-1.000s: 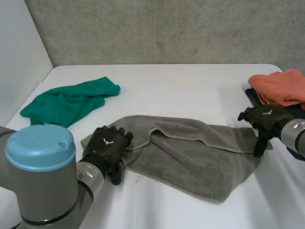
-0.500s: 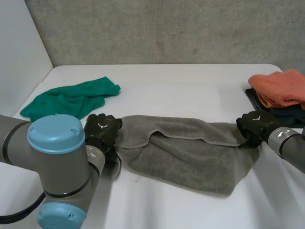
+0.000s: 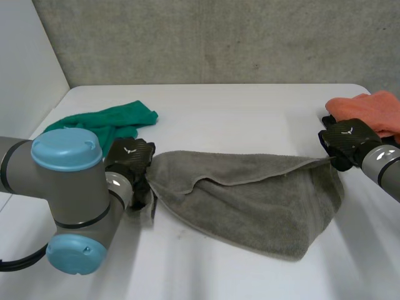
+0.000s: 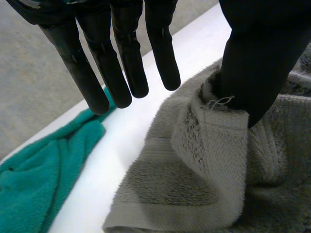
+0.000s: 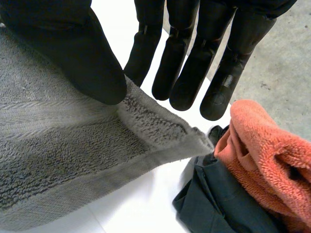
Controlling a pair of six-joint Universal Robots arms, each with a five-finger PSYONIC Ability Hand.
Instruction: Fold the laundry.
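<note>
Now the grey towel (image 3: 250, 200) lies spread across the middle of the white table (image 3: 237, 106), from 9 o'clock to 3 o'clock. A second ago it was slack, with a long flap doubled over its far edge. That far edge is now drawn into a nearly straight line between the two hands, and the flap still runs along most of it, narrowing toward the 3 o'clock end. Both hands have moved outward and toward 12 o'clock. The left hand (image 3: 128, 159) has come up beside the green cloth (image 3: 103, 122) at 10 o'clock. The right hand (image 3: 345, 139) has come up against the orange cloth (image 3: 372, 111) at 3 o'clock. I judge this as flattening before the first fold, and no fold is made yet.

Each hand holds a far corner. In its wrist view the right hand nips its corner between the thumb and straight fingers (image 5: 187, 73). The left thumb bears on a bunched corner while its fingers (image 4: 121, 68) reach straight past the cloth.

The left arm's grey joint (image 3: 69, 187) covers the table at 8 o'clock and part of the green cloth. The picture's edge cuts off the orange cloth. Beneath it lies something dark (image 5: 218, 204), and I cannot tell whether that is cloth or a tray. What the left thumb clamps against is hidden under the bunched towel.
</note>
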